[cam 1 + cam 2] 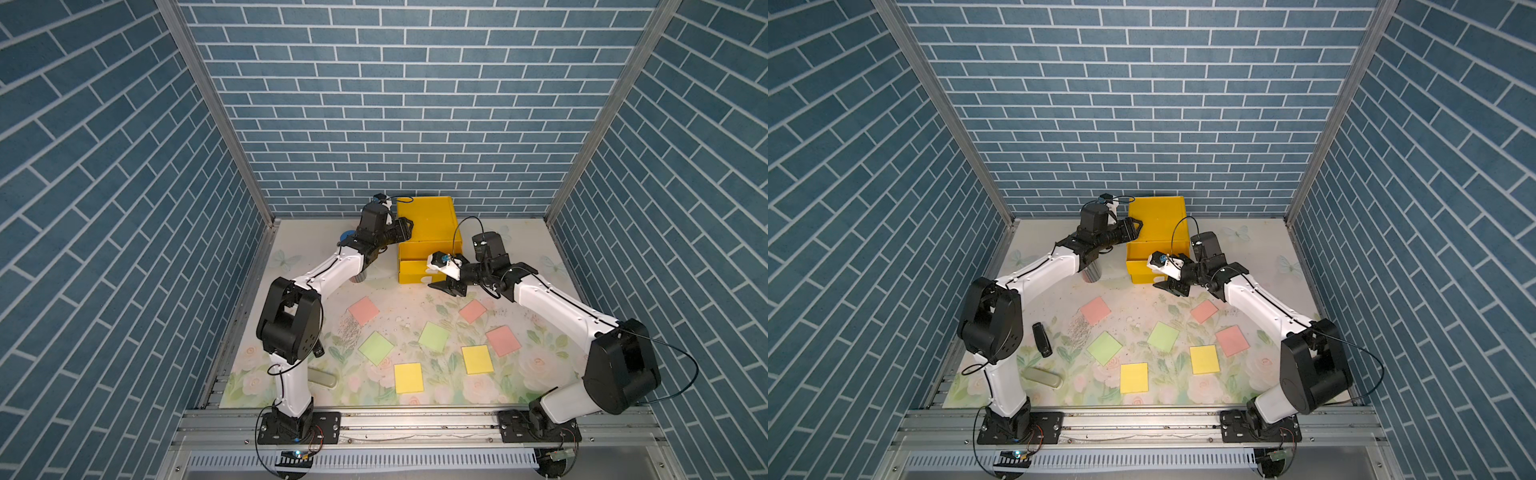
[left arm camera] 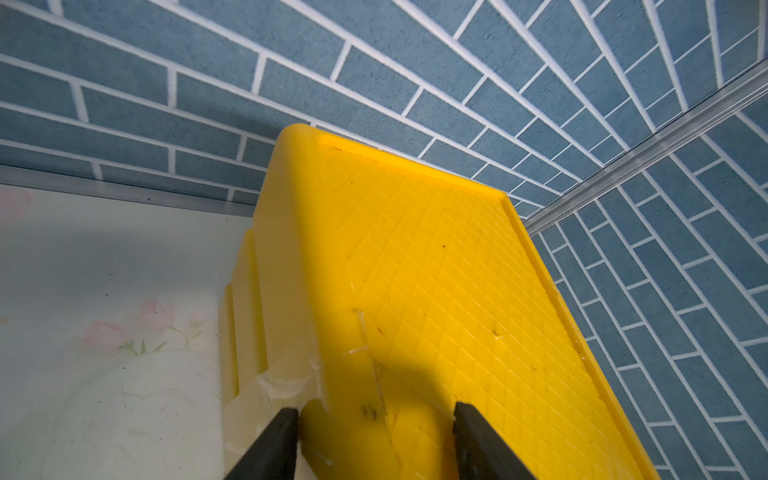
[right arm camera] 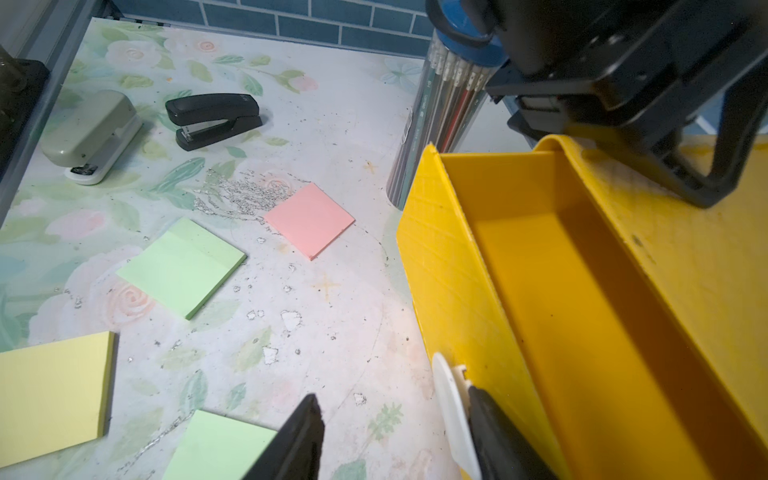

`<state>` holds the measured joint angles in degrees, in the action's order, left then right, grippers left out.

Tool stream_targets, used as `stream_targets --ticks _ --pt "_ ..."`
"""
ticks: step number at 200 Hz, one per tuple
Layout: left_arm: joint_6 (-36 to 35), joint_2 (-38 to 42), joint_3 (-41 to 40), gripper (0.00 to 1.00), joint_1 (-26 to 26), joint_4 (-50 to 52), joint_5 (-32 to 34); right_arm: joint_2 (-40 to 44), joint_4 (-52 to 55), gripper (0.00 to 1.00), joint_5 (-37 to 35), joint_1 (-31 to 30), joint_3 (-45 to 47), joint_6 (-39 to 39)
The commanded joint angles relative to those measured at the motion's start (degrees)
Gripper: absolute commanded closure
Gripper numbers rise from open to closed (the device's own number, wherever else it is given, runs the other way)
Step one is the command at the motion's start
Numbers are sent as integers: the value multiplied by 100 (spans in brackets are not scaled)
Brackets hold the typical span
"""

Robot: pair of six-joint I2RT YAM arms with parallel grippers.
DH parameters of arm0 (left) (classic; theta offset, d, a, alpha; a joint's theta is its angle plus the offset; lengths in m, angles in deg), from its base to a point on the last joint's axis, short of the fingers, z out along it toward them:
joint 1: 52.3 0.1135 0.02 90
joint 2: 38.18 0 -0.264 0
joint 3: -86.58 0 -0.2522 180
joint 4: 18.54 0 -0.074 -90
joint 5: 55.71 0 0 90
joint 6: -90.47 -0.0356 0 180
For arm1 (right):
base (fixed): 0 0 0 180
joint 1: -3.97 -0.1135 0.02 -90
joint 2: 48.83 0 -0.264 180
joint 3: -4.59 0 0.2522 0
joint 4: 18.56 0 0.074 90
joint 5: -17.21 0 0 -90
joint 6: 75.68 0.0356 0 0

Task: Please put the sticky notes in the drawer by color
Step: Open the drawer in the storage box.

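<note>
Count seven sticky notes flat on the tabletop (image 1: pixel 415 299): three pink (image 1: pixel 364 310), two green (image 1: pixel 375 348), two yellow (image 1: pixel 409 377), all nearer you than both pincers. Your left pincer (image 2: pixel 376 440) straddles the drawer cabinet's (image 1: pixel 424 216) top corner. Your right pincer (image 3: pixel 395 436) stands spread, one finger behind the open top drawer's (image 3: pixel 582 299) white handle (image 3: pixel 451 411). Every view but the left wrist one shows two staplers (image 3: pixel 214 118) together.

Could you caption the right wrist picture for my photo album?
Black gripper fingers hook the white handle of an open, empty yellow plastic drawer, pink, green and yellow sticky notes waiting nearby.
</note>
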<state>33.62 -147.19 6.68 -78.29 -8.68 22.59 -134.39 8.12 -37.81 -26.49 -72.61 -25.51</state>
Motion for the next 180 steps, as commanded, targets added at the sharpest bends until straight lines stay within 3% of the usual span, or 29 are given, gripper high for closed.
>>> stream_targets --ticks 1,41,86,180 --pt "-102 -173 149 36 -5 247 -60 198 389 42 67 -359 253 510" --pt "-99 -162 150 37 -8 258 -86 642 -262 40 82 -531 705 760" --pt "-82 -113 88 37 -9 265 -69 593 -177 39 95 -531 576 916" --pt "2 261 49 24 -17 93 -57 731 -642 35 79 -531 401 1150"
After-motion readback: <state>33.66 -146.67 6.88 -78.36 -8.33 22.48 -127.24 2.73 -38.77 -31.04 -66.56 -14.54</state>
